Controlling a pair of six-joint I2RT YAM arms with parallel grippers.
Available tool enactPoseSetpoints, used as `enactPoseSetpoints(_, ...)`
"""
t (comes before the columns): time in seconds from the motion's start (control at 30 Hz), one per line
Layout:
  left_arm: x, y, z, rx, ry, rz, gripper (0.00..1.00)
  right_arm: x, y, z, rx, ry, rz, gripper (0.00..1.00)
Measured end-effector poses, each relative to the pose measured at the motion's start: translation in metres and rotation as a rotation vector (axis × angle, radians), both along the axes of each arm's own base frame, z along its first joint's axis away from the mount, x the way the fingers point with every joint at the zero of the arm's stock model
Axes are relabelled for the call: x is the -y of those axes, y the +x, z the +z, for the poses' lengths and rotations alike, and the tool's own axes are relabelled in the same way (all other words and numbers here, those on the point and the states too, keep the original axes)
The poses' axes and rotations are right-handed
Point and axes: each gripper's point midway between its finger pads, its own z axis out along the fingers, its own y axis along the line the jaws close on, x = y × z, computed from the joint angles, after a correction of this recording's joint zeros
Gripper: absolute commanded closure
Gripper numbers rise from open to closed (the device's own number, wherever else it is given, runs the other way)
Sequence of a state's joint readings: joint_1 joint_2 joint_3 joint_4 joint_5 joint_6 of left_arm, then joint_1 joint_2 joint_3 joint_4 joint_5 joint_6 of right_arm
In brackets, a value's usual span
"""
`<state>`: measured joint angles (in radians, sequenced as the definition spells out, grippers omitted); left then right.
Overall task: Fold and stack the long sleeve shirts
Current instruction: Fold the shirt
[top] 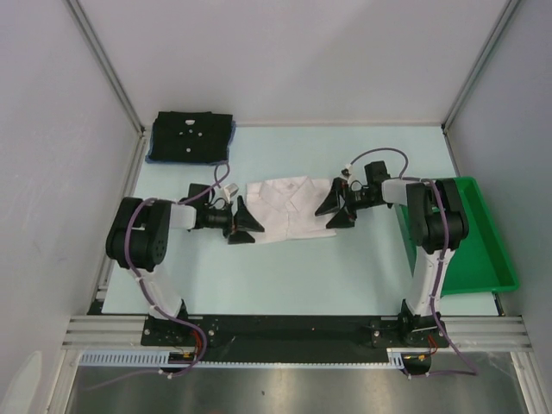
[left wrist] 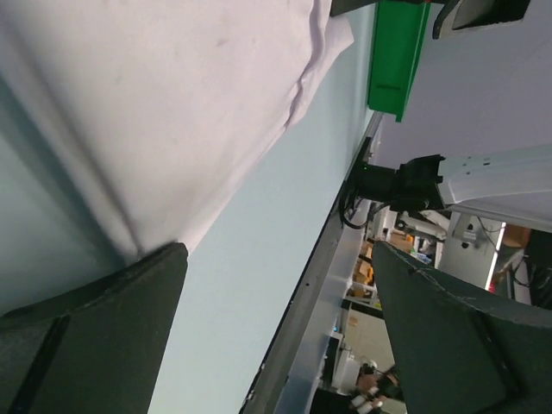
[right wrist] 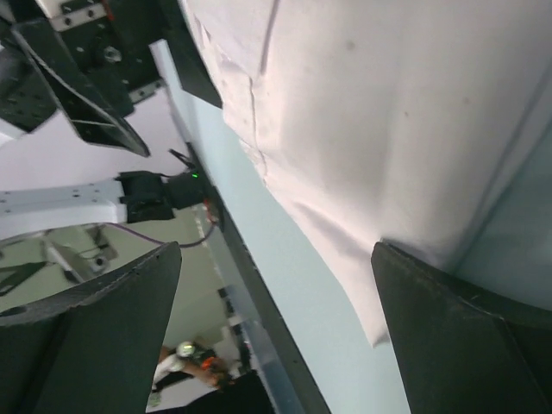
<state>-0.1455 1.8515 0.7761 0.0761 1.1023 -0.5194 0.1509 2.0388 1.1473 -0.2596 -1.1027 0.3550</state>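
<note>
Looking down, you see the white shirt (top: 289,207) lying folded in the middle of the table (top: 293,285). Your left jaws and right jaws both stand wide apart, holding nothing, one at each side of it. The black shirt (top: 191,135) sits folded on the blue shirt (top: 153,155) in the far left corner.

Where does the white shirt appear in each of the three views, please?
Top external: the white shirt lies in the middle of the table, between the two arms.
Left wrist: it fills the upper left of the picture.
Right wrist: it fills the upper right of the picture.
Shared landmark: the pale table surface bordering the shirt's edge, visible in all three views.
</note>
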Motion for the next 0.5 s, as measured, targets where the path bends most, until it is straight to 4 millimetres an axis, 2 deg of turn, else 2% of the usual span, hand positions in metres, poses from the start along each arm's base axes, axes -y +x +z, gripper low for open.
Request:
enactPoseSetpoints(0.13,-0.012,-0.012,0.007,0.059,0.054,-0.019,0.03,0.007,-0.007,0.005,0.054,-0.077,0.045,0.00)
enactPoseSetpoints(0.23,-0.012,-0.022,0.029,0.151,0.075,-0.058,0.03,-0.001,-0.008,0.022,0.105,-0.089,0.087,0.00)
enactPoseSetpoints(0.37,0.008,-0.018,0.054,0.275,0.058,-0.118,0.03,-0.038,-0.025,0.052,0.219,-0.060,0.191,0.00)
enactPoseSetpoints(0.43,0.017,-0.013,0.052,0.290,0.053,-0.131,0.04,-0.057,-0.032,0.057,0.248,-0.039,0.235,0.00)
enactPoseSetpoints(0.5,0.025,-0.003,0.041,0.269,0.056,-0.128,0.04,-0.069,-0.037,0.051,0.243,-0.030,0.259,0.00)
